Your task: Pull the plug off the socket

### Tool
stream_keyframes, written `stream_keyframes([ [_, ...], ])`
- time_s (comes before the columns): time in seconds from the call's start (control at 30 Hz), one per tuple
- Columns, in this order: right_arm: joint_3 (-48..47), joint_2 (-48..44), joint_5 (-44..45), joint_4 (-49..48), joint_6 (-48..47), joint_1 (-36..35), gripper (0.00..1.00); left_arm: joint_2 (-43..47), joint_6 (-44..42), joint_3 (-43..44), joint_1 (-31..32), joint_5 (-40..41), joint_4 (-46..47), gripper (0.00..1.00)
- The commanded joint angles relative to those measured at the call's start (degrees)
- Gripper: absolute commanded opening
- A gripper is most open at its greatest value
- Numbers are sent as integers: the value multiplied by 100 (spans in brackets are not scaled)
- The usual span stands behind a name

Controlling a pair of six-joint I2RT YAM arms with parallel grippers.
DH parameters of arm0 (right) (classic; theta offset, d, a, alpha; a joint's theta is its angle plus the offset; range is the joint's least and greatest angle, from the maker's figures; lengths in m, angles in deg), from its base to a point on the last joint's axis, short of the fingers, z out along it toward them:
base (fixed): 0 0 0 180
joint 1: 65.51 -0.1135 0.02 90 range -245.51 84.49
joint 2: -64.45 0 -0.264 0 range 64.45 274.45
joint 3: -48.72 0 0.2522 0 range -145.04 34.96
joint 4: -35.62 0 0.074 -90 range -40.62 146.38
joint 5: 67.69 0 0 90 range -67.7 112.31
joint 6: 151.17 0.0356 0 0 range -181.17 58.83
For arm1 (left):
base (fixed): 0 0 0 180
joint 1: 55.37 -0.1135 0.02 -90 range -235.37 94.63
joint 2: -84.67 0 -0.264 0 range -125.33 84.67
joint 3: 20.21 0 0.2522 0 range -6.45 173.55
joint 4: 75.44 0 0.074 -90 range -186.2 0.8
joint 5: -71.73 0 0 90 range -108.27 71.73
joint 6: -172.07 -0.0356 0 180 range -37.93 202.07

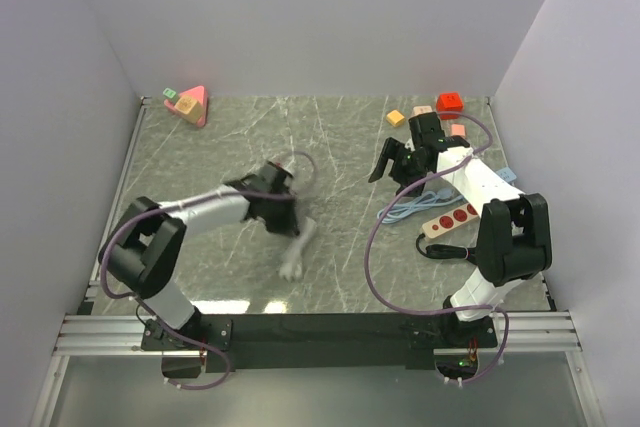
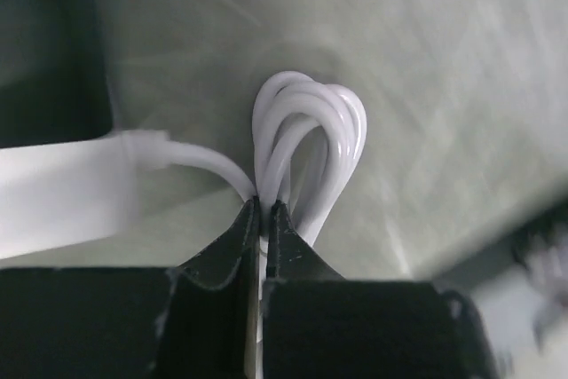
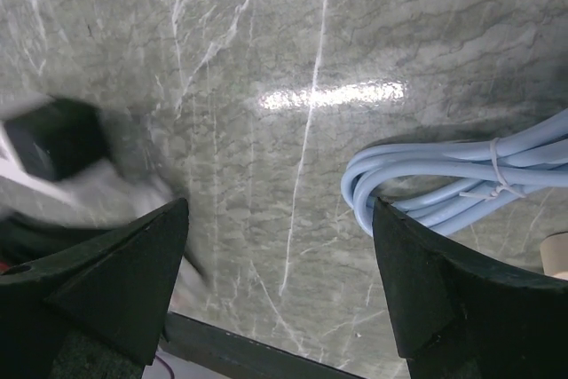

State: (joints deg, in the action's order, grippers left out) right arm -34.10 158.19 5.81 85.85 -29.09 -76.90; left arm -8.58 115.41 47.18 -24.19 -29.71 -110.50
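My left gripper point(image 1: 280, 179) is shut on a coiled white cable point(image 2: 311, 144) and holds it above the table's middle. A white block point(image 2: 53, 206) joined to that cable hangs to the left; the cable is a motion-blurred streak in the top view point(image 1: 296, 247). My right gripper point(image 1: 395, 169) is open and empty above the marble, its fingers point(image 3: 133, 264) wide apart. A tied bundle of blue cable point(image 3: 453, 184) lies by its right finger. A beige power strip with red sockets point(image 1: 455, 218) lies at the right, with a black plug point(image 1: 432, 250) at its near end.
Coloured toy blocks sit at the back left point(image 1: 190, 104) and back right point(image 1: 448, 103). White walls enclose the marble table point(image 1: 340, 137) on three sides. The blue cable point(image 1: 410, 207) lies between the right gripper and the strip.
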Motion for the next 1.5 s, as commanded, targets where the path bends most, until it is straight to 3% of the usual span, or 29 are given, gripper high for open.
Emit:
stream_keyframes([
  [0.0, -99, -75, 155, 45, -96, -29, 90, 97, 682, -396, 783, -1078, 125, 1],
  [0.07, -99, -22, 137, 27, -70, -38, 91, 0, 744, -511, 1170, -1027, 135, 5],
  [0.1, -99, -4, 94, 10, -70, -29, 91, 87, 779, -528, 1267, -722, -13, 31],
  [0.13, -90, 4, 76, -17, -70, -29, 91, 210, 875, -607, 1372, -571, -32, 46],
  [0.17, -82, 5, 58, -34, -61, -38, 92, 359, 937, -677, 1373, -378, -58, 69],
  [0.23, -64, 31, -38, -78, -35, -29, 93, 877, 1130, -748, 1365, 252, -172, 85],
  [0.27, -29, 40, -117, -113, -9, -38, 93, 1183, 1183, -705, 1356, 448, -303, 98],
  [0.4, 15, 48, -293, -315, 71, -90, 93, 1721, 1376, -162, 1268, 1126, -620, 100],
  [0.47, 24, 66, -390, -368, 97, -108, 93, 1802, 1482, 24, 1119, 1539, -665, 99],
  [0.57, 24, 136, -416, -386, 141, -187, 94, 1443, 1421, 393, 750, 1470, -682, 99],
  [0.9, 182, -39, -460, -588, 211, -451, 94, -1254, 841, 2800, 670, 1663, -1201, 99],
  [1.07, 383, -153, -688, -939, 194, -512, 94, -1784, 814, 2864, 627, 1777, -1131, 98],
  [1.23, 753, -233, -1338, -1720, 176, -556, 94, -1933, 858, 2408, 547, 1295, -509, 70],
  [1.3, 876, -180, -1584, -1949, 141, -600, 94, -1942, 867, 2197, 547, 1119, -306, 52],
  [1.33, 911, -93, -1742, -2003, 89, -618, 94, -1899, 867, 2013, 547, 857, -35, 34],
  [1.4, 947, -22, -1805, -2099, 45, -636, 94, -1829, 841, 1846, 547, 653, 195, 10],
  [1.43, 973, -13, -1822, -2143, 27, -653, 94, -1785, 814, 1775, 538, 548, 483, 1],
  [1.47, 1034, -13, -1840, -2187, -8, -653, 95, -1715, 779, 1644, 512, 155, 747, 1],
])
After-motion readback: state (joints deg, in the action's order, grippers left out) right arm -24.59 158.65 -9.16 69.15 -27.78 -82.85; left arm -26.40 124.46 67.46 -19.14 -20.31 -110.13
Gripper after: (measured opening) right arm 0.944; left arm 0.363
